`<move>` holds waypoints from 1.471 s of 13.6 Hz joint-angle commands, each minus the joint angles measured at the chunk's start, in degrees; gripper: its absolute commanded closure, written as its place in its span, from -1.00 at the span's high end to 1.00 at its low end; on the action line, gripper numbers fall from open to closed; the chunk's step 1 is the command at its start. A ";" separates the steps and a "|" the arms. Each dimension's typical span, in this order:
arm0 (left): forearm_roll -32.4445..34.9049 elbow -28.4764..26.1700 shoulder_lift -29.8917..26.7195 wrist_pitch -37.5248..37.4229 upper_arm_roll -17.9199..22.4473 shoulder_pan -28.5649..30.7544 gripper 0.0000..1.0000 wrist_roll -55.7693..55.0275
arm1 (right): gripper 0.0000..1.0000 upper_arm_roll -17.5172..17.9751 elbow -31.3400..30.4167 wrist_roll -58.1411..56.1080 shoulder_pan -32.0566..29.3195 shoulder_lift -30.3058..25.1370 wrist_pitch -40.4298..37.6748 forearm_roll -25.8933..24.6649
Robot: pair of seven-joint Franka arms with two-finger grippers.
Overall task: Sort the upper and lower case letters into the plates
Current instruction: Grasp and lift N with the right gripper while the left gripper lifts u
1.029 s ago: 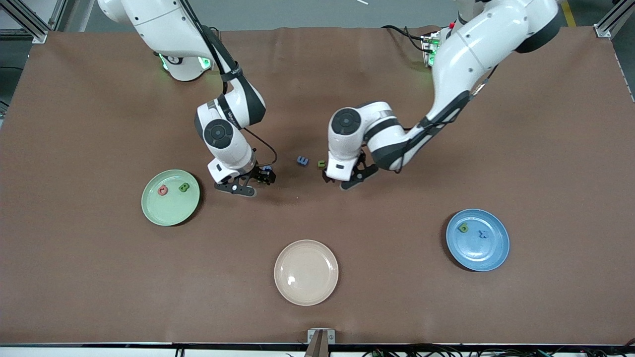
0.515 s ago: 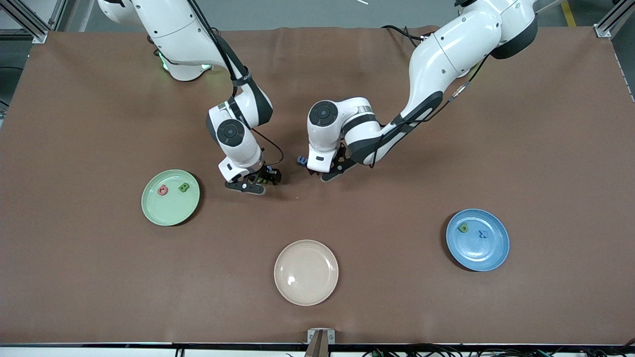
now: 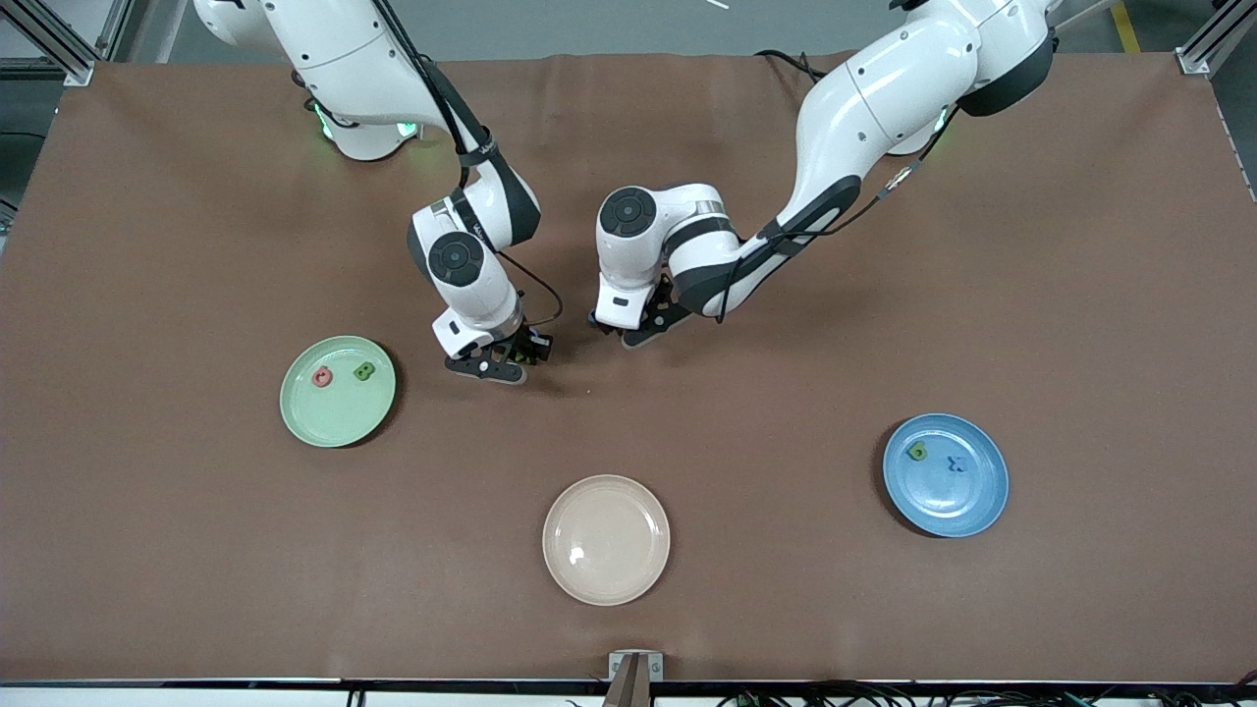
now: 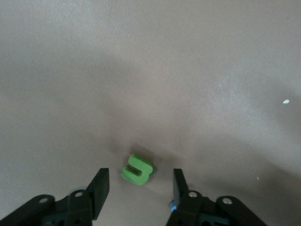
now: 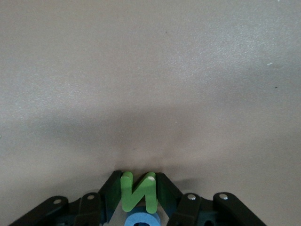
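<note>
The left gripper [image 4: 138, 188], jaws apart, straddles the green letter [image 4: 137, 169]; the right gripper [image 5: 138, 193] clamps the green N [image 5: 138, 190].

In the front view the white wrist housings partly cover both black two-finger grippers, the left gripper [image 3: 628, 332] and the right gripper [image 3: 503, 361], so what sits between their fingers cannot be seen there. In the right wrist view a chunky blue toy letter [image 5: 141, 220] beneath the green N-shaped letter [image 5: 138, 191] is cut off by the picture's edge. The small letters lying in the pale mint green round plate [image 3: 312, 424] and the blue round plate [image 3: 967, 511] are too small to read.
</note>
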 commanded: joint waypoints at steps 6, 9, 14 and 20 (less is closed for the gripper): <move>-0.29 0.03 0.65 0.53 0.64 -0.34 0.19 -0.63 | -1.00 -0.60 3.98 -10.94 -10.51 -6.47 -14.94 0.50; -0.29 -0.05 0.91 0.53 1.00 -0.42 0.16 -0.63 | -1.00 -0.60 4.87 -23.06 -19.03 -9.81 -22.00 0.41; -0.29 0.03 1.00 0.53 1.26 -0.25 -0.10 -0.63 | -0.99 -0.69 4.35 -33.56 -28.98 -9.73 -21.93 0.15; -0.37 0.30 0.74 0.44 1.26 0.10 -0.99 -0.71 | -0.99 -0.60 1.89 -33.38 -28.91 -5.35 -12.89 0.15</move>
